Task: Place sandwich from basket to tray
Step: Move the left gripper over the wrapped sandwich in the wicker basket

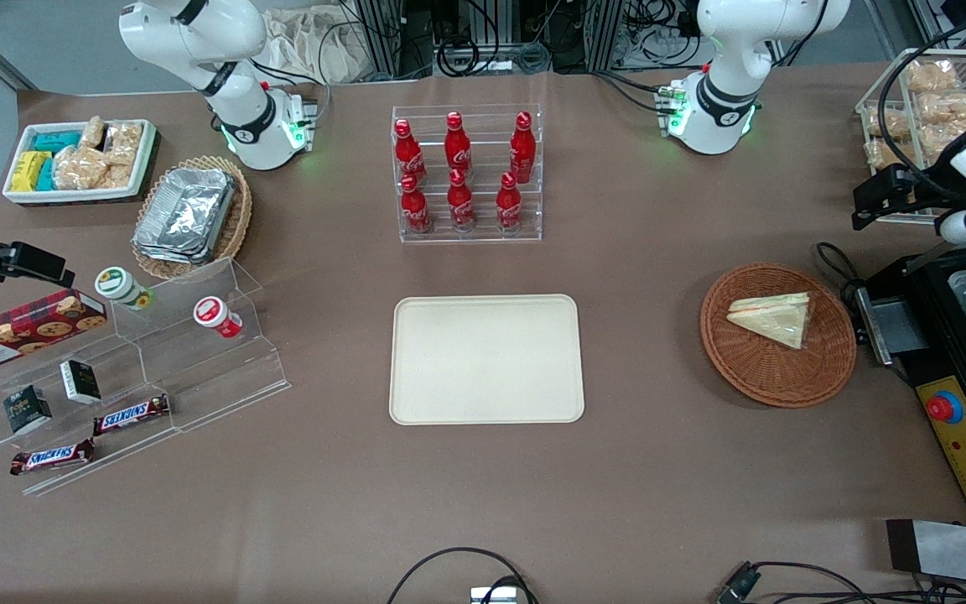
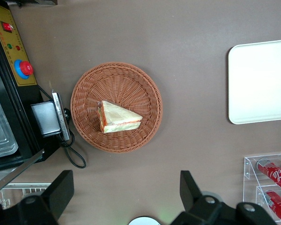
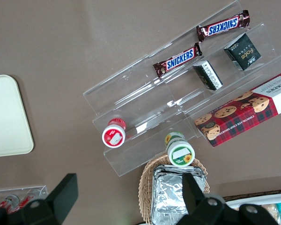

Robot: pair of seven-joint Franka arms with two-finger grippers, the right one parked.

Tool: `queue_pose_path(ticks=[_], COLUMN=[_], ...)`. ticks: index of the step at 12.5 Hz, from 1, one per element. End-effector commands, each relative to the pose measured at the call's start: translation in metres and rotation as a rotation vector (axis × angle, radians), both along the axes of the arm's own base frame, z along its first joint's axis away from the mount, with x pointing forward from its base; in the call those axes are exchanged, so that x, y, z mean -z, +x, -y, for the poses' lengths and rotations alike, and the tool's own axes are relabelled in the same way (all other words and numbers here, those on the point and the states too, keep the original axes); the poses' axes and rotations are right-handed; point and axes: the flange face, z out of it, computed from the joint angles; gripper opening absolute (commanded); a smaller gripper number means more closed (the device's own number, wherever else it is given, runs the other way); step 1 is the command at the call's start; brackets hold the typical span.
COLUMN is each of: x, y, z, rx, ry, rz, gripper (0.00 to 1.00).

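1. Right now the sandwich (image 1: 771,320) lies inside the round reddish-brown basket (image 1: 764,379), which sits on the brown worktop (image 1: 659,470) at the right of the front frame, toward the working arm's end.
2. Seen from the left wrist camera, the sandwich (image 2: 118,118) is a pale triangular wedge near the middle of the basket (image 2: 131,84), its orange and green filling showing along the cut edges.
3. The gripper (image 2: 126,194) hangs above the worktop beside the basket, clear of it and touching nothing; its two dark fingers (image 2: 61,190) stand wide apart with only bare surface between them.
4. In the front view the gripper (image 1: 873,201) seems to be the dark part at the upper right edge, farther from the camera than the basket, though its fingers are hard to make out there.
5. The cream tray (image 1: 485,359) rests flat at the centre of the front frame, well apart from the basket, with nothing on it.
6. A clear rack of red bottles (image 1: 468,172) stands farther from the front camera than the tray.
7. A black machine with a yellow panel and red button (image 1: 944,408) sits just beside the basket at the right edge of the frame.
8. A clear stepped stand (image 1: 148,369) carrying snack bars, small boxes and cups occupies the lower left of the front frame, toward the parked arm's end.
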Motion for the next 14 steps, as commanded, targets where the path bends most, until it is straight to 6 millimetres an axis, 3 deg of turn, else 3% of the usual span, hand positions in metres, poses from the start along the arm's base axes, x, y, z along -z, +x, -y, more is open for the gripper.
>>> queue_pose_path(ticks=[1,3,7,9,14], x=[-0.010,-0.013,0.009,0.032,0.082], y=[-0.006,-0.005,0.002,0.012,0.017], z=[0.004,0.003,0.001,0.001,-0.002], rx=[0.008,0.007,-0.110,-0.282,-0.346], ry=[-0.001,-0.006,0.012,0.040,0.029], rz=[0.006,0.011,-0.041,-0.080,-0.085], gripper=[1.00,1.00,1.00,1.00,1.00])
